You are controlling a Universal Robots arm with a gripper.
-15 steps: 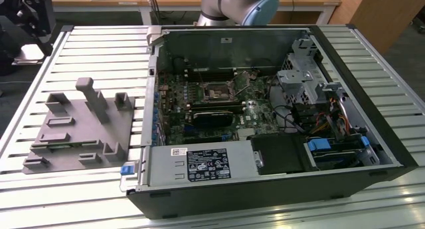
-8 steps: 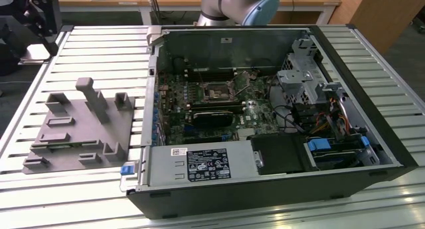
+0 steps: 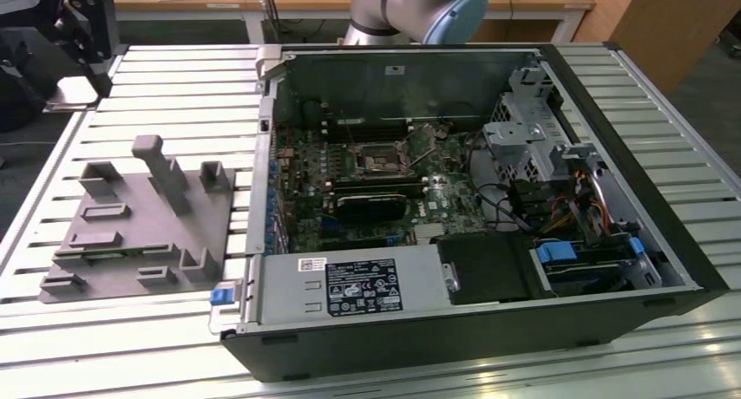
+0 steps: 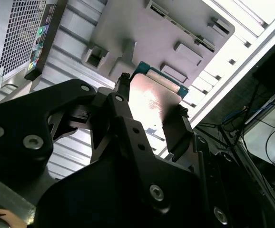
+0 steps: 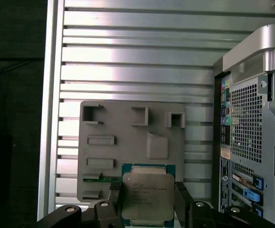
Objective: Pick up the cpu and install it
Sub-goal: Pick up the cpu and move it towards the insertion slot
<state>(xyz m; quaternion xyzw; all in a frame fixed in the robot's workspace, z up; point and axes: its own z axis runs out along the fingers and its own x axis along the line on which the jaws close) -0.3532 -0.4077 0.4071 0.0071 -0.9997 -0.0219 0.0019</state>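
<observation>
Holding the cpu [image 5: 148, 199] clamped between the two fingers [image 5: 182, 199] of the gripper [image 5: 148, 190], one at each opposite edge, over the grey tray [image 5: 128, 142].

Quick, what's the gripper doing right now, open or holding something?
Gripper: closed on the cpu, fingers on two opposite edges, over the grey tray.
</observation>
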